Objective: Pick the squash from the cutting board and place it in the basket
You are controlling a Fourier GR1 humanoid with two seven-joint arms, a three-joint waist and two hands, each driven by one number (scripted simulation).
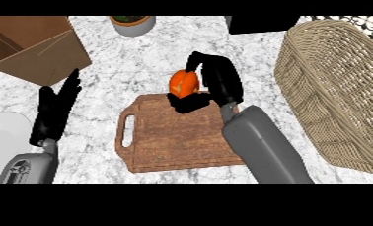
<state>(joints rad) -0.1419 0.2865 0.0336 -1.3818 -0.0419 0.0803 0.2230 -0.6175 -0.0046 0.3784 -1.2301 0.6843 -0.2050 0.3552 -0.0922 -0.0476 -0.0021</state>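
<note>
Nearest, two grey arms come in from the low edge; each is smooth and round like a pipe; the right arm (pixel 266 146) slants across the right corner of the cutting board (pixel 182 141); the left arm (pixel 29 168) is left of the board; the one board is flat brown wood with round corners and a long handle hole on its left side; it lies on a white and grey speckled stone counter (pixel 146 62)

The left hand (pixel 53 114) is black; it rests left of the board with its fingers straight and pointing up, holding nothing; the right hand (pixel 222 84) is black too; it sits at the far edge of the board, curled round the squash (pixel 182 84) and gripping it

The one squash is orange, round and ridged; it is at the far edge of the board, inside the right hand; I cannot tell if it touches the wood

Right of the board, well apart, is one big basket (pixel 328 96) made of woven tan straw; far left of the board is one brown cardboard box (pixel 40 47); past the board's far side stand one round grey pot (pixel 132 25) and one flat black thing (pixel 266 22)
</note>
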